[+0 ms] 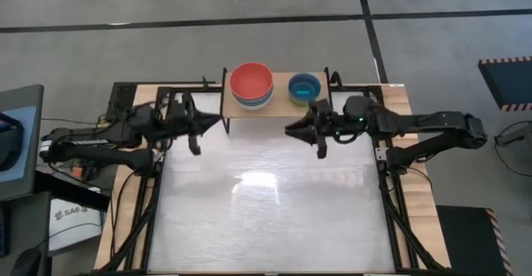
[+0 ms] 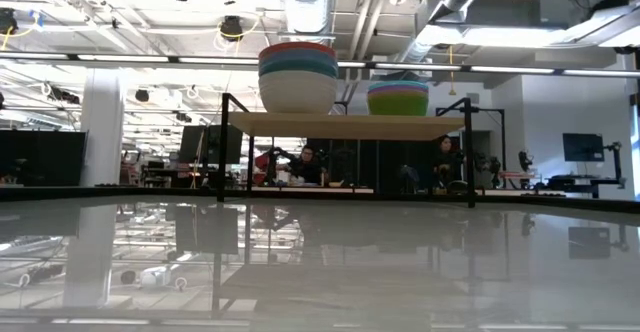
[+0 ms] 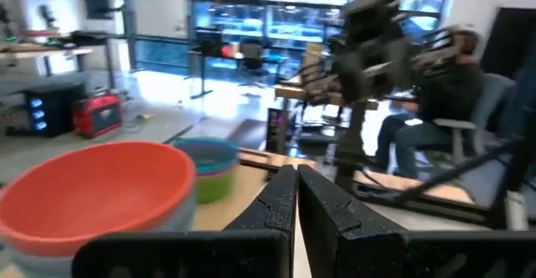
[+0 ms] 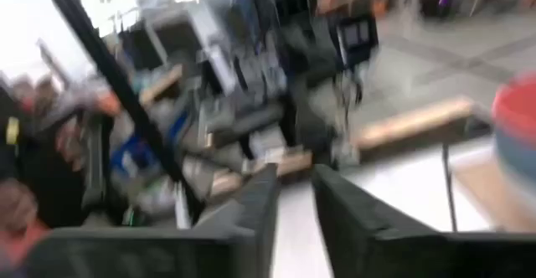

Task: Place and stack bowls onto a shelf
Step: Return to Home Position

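Observation:
The shelf point(image 1: 281, 101) stands at the table's far edge, its wooden top on thin black legs. Two stacks of bowls rest on it. The large stack point(image 1: 251, 85) has the red-orange bowl point(image 3: 100, 194) on top, with teal, blue and white rims below point(image 2: 298, 77). The small stack point(image 1: 304, 87) has the cyan bowl point(image 3: 209, 154) on top, over lime green point(image 2: 398, 97). My left gripper point(image 1: 218, 122) point(image 3: 296, 186) is shut and empty, beside the shelf's near left corner. My right gripper point(image 1: 289, 130) point(image 4: 295, 186) hovers just in front of the shelf, narrowly open and empty.
The white tabletop point(image 1: 266, 201) stretches from the shelf toward the near edge. People sit at desks in the room beyond the table point(image 2: 310, 162). A person in a chair point(image 3: 435, 102) shows behind my right arm point(image 3: 377, 35) in the left wrist view.

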